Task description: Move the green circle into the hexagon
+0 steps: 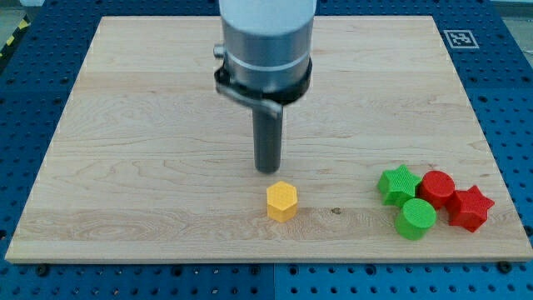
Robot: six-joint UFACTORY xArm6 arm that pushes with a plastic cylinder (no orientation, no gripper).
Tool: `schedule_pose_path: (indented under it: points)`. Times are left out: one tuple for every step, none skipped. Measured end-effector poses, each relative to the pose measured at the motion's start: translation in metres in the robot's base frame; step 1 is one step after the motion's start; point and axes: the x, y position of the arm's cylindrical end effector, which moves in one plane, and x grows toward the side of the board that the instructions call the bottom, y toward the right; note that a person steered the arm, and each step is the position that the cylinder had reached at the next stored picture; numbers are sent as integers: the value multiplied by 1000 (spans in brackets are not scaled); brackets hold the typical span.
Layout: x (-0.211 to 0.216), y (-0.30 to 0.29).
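The green circle (415, 218) lies near the board's lower right, touching the green star (398, 184) above it and the red circle (437, 188). The yellow hexagon (281, 201) sits alone at the lower centre of the board. My tip (266, 170) stands on the board just above and slightly left of the yellow hexagon, a small gap apart from it. The tip is far to the left of the green circle.
A red star (470, 207) lies at the right end of the cluster, beside the red circle and green circle. The wooden board (125, 125) rests on a blue perforated table. A fiducial marker (459, 38) sits at the board's top right corner.
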Motion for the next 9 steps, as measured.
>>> schedule_pose_path:
  points:
    - [-37,52]
    - [-45,134]
    - [-21,220]
    - [25,282]
    - [55,302]
    - [55,302]
    - [63,305]
    - [82,309]
    - [96,304]
